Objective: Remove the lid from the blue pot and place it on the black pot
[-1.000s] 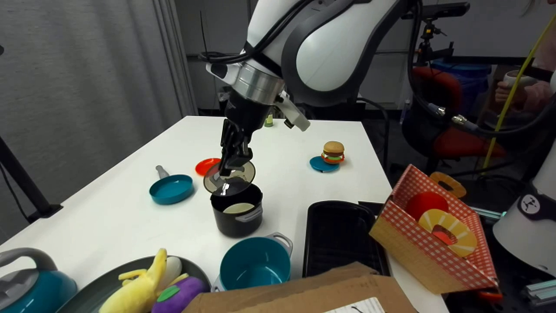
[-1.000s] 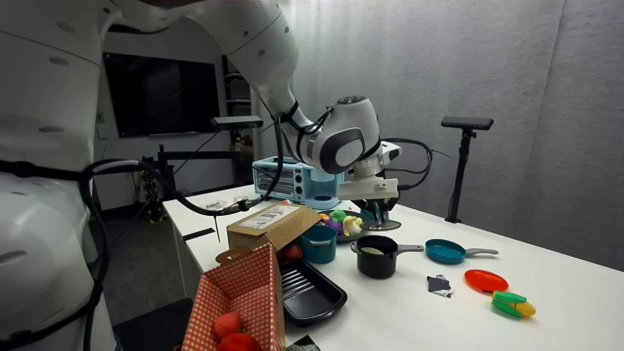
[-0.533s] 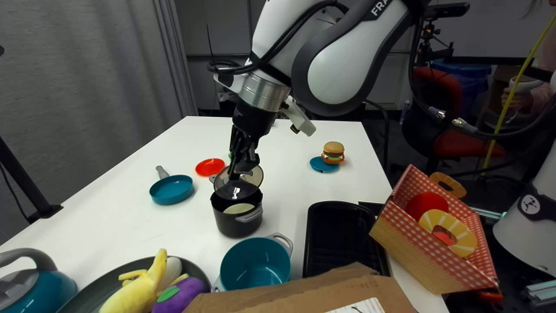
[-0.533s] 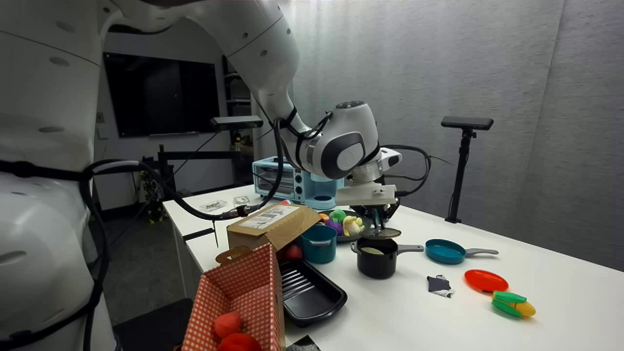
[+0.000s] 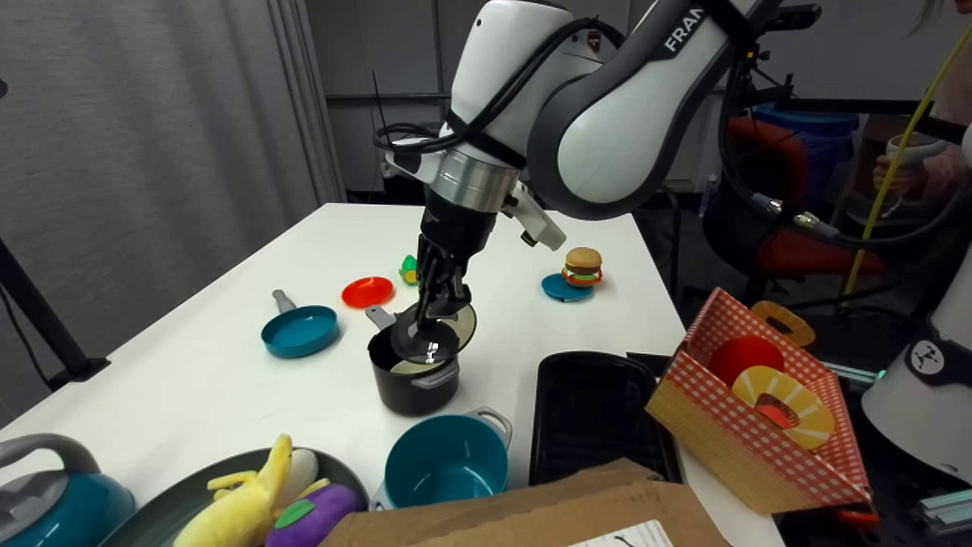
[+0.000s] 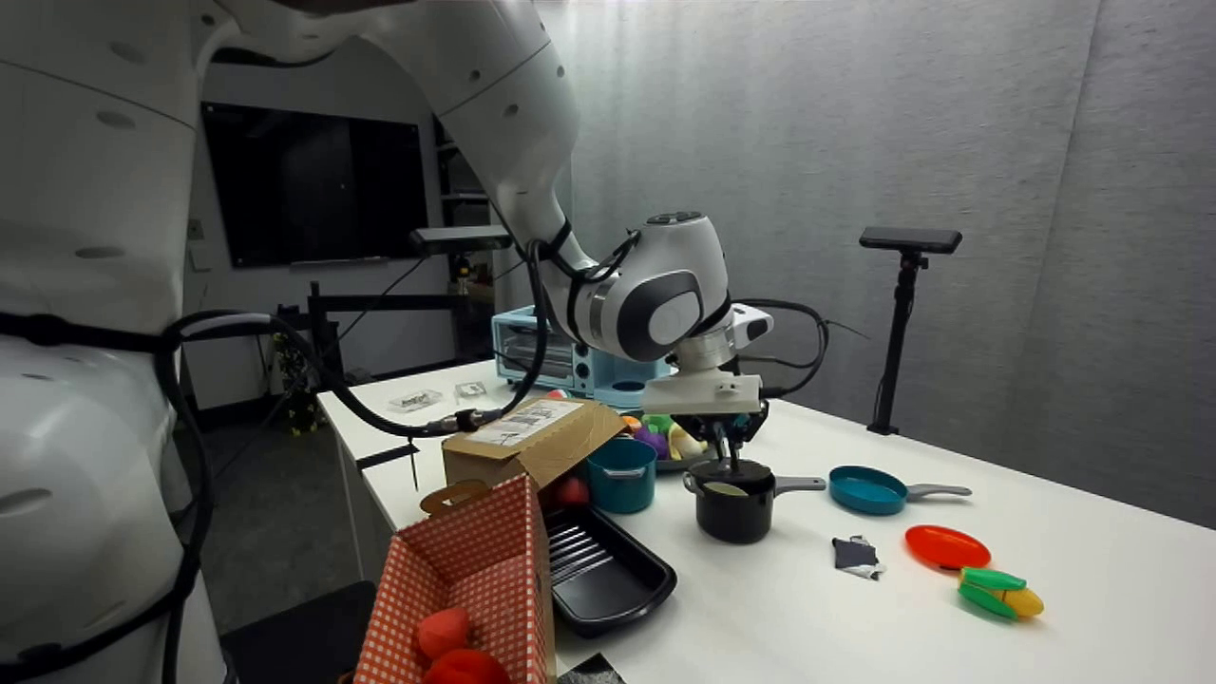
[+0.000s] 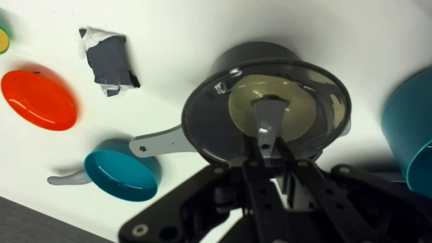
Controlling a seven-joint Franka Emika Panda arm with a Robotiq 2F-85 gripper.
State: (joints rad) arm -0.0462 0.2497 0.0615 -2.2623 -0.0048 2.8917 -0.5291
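Note:
The clear lid with a dark rim and grey handle is held over the black pot. In an exterior view the lid looks tilted and offset to the right of the pot's opening. In both exterior views it overlaps the rim of the black pot; I cannot tell whether they touch. My gripper is shut on the lid's handle and points down; the gripper also shows in an exterior view. The blue pot stands uncovered beside the black pot; it also shows in the wrist view.
The black pot holds something pale. A black tray, cardboard box and checked basket stand near the blue pot. A teal pan, red plate and grey plate of toy food lie around.
My gripper and the lid have moved down and, in an exterior view, rightward over the black pot. The lid's gap above the pot has shrunk. The pots have not moved.

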